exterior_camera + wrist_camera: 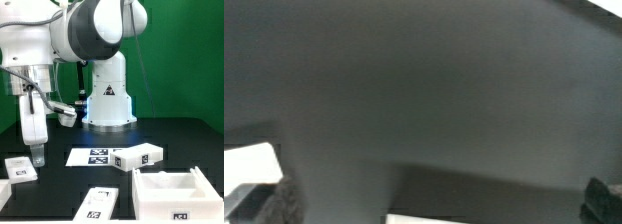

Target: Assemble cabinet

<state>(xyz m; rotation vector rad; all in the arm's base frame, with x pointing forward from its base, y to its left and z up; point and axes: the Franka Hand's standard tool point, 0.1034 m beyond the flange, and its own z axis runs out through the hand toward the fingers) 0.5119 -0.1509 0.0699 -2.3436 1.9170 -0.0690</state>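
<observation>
The cabinet lies in loose white tagged parts on the black table. An open box part point(178, 190) stands at the front on the exterior view's right. A long block part point(138, 160) lies behind it. A flat panel point(100, 205) lies at the front middle. A small panel point(20, 167) lies at the exterior view's left. My gripper point(37, 157) points straight down just beside that small panel, close to the table. In the wrist view the gripper point(434, 205) is open and empty, with one dark finger point(267, 205) at each side edge. That view is dark and blurred.
The marker board point(95, 156) lies flat on the table between the gripper and the long block. The robot's white base point(108, 100) stands behind it. A green wall closes the back. A white patch point(249, 160) in the wrist view cannot be identified.
</observation>
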